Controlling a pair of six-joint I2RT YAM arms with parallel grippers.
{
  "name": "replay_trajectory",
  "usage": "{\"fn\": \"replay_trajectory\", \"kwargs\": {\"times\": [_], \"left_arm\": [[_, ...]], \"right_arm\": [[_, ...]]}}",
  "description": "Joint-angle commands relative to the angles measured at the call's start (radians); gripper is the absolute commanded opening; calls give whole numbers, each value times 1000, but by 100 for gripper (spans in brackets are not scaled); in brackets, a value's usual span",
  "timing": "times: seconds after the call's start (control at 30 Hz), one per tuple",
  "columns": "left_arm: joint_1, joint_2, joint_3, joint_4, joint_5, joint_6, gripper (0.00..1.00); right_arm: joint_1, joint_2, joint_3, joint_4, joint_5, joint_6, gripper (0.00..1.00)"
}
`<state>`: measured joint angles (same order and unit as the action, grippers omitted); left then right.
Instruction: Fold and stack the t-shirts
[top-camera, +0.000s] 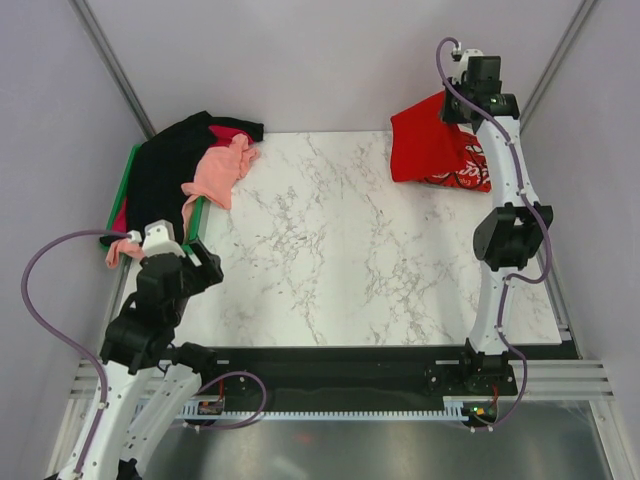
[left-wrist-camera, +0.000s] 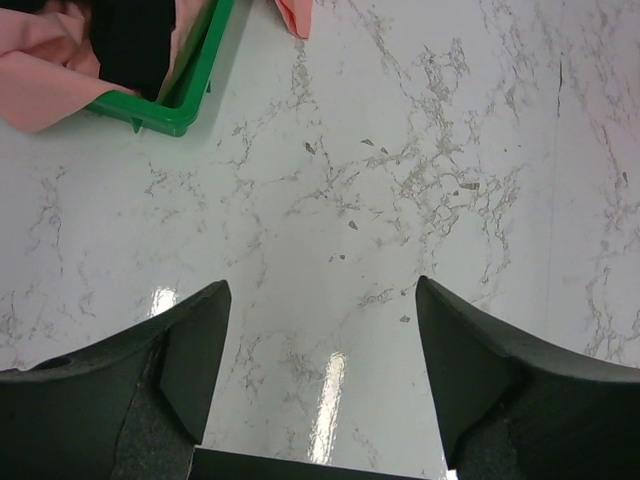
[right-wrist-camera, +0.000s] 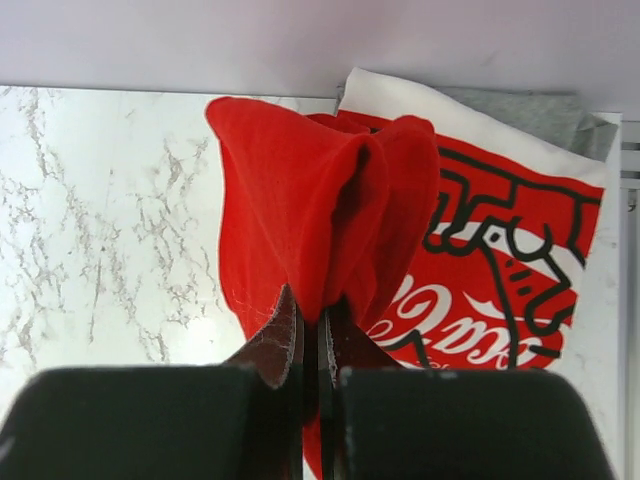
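My right gripper (top-camera: 455, 110) is shut on the plain bright red t-shirt (top-camera: 425, 145) and holds it lifted at the far right. In the right wrist view the gripper (right-wrist-camera: 312, 305) pinches a bunched fold of the plain red shirt (right-wrist-camera: 300, 200) above the red Coca-Cola shirt (right-wrist-camera: 500, 290), which lies on the table (top-camera: 330, 240). The Coca-Cola shirt (top-camera: 470, 175) shows under the plain one's right edge. Black (top-camera: 170, 165), salmon-pink (top-camera: 220, 170) and magenta (top-camera: 228, 133) shirts are piled at the far left. My left gripper (left-wrist-camera: 322, 300) is open and empty over bare table; it shows near left in the top view (top-camera: 150, 238).
A green plastic tray (top-camera: 197, 218) holds the pile of shirts at the far left; its corner shows in the left wrist view (left-wrist-camera: 175, 105). Grey walls close in the far side and both sides. A black rail runs along the near table edge.
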<state>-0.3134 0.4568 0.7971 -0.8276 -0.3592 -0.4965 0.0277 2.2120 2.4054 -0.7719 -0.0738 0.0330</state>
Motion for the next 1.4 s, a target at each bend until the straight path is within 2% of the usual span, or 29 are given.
{"fn": "replay_trajectory", "kwargs": {"times": [0.0, 0.17, 0.6, 0.93, 1.0, 1.13, 1.17, 1.2, 1.23, 1.27, 1.3, 1.37], "left_arm": [[8, 14, 7, 42, -3, 18, 81], [8, 25, 7, 42, 0, 18, 81], [10, 45, 7, 42, -6, 18, 80], [10, 66, 7, 42, -7, 15, 80], [10, 66, 5, 42, -6, 16, 80], [11, 68, 4, 42, -7, 15, 80], [11, 69, 4, 42, -7, 16, 80], [11, 66, 5, 42, -7, 16, 80], [11, 66, 4, 42, -7, 15, 80], [11, 62, 4, 42, -9, 15, 80], [11, 59, 4, 41, -9, 13, 80], [11, 52, 2, 42, -7, 13, 80]], "right_arm": [[-21, -11, 58, 14, -3, -68, 0], [-94, 32, 95, 20, -59, -51, 0], [-186, 150, 118, 43, -67, -47, 0], [-222, 258, 87, 235, 68, -87, 0], [-233, 284, 78, 282, 132, -88, 0], [-238, 313, 66, 316, 198, -68, 1], [-238, 313, 61, 319, 218, -56, 10], [-238, 308, 55, 325, 257, -44, 24], [-238, 301, 46, 327, 264, -36, 66], [-238, 292, 40, 327, 263, -36, 84], [-238, 267, 35, 333, 261, -4, 92], [-238, 233, 26, 332, 267, 16, 98]]}}
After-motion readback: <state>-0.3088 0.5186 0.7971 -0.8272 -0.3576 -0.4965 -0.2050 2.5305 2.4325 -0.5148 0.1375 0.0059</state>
